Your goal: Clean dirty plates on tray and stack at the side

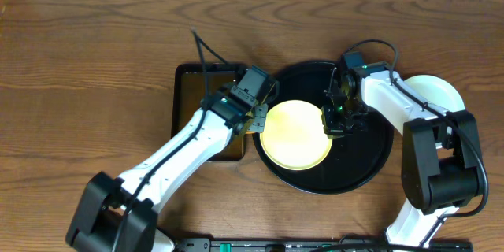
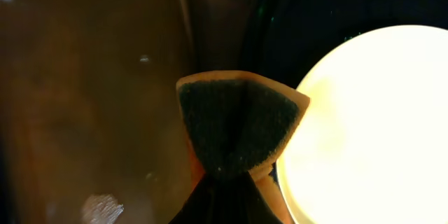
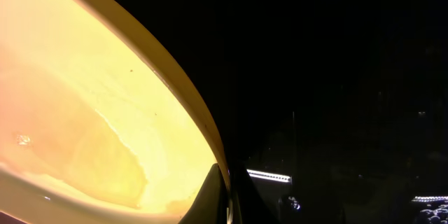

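One pale yellow plate [image 1: 295, 135] lies in the left part of the round black tray [image 1: 366, 157]. My right gripper [image 1: 335, 122] is shut on the plate's right rim; in the right wrist view its fingers [image 3: 227, 192] pinch the rim of the plate [image 3: 84, 98], which has a wet film on it. My left gripper [image 1: 256, 116] is shut on a folded sponge [image 2: 238, 126] with a dark scouring face, held at the plate's [image 2: 371, 126] left edge. A pale plate [image 1: 433, 90] sits on the table right of the tray, partly hidden by my right arm.
A rectangular black tray [image 1: 189, 87] with brownish liquid [image 2: 84, 98] stands just left of the round tray, under my left arm. The wooden table [image 1: 94, 63] extends to the left and back.
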Available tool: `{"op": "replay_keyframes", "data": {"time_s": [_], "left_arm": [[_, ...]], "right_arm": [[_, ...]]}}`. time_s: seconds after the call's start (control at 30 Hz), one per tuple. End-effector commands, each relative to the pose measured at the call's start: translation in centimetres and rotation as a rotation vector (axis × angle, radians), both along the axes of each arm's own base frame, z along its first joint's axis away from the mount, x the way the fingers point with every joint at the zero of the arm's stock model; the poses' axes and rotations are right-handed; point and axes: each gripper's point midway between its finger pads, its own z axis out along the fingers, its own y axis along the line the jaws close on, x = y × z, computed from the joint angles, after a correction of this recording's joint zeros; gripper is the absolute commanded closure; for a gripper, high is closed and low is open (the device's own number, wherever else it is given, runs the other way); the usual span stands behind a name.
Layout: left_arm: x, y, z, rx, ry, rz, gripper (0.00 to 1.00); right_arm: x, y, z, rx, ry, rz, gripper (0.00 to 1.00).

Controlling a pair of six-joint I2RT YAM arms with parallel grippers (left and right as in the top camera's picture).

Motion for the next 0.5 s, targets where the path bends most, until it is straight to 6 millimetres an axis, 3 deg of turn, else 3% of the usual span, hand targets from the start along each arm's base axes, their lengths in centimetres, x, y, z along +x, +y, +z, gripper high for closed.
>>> {"op": "replay_keyframes", "data": {"time_s": [0.0,0.23,0.47], "left_arm": [[0.5,2.2,1.8,0.022,-0.028,0.050,0.93],[1.3,6.3,0.9,0.047,0.014,0.160,0.92],[1.5,7.5,0.6,0.052,0.023,0.194,0.92]], "right_arm": [[-0.1,-0.7,-0.1,-0.036,-0.002,-0.009,0.99],[-0.2,-0.7,-0.3,-0.036,-0.002,-0.009,0.87],[-1.1,-0.1,-2.0,0.011,-0.003,-0.014,0.92]]}}
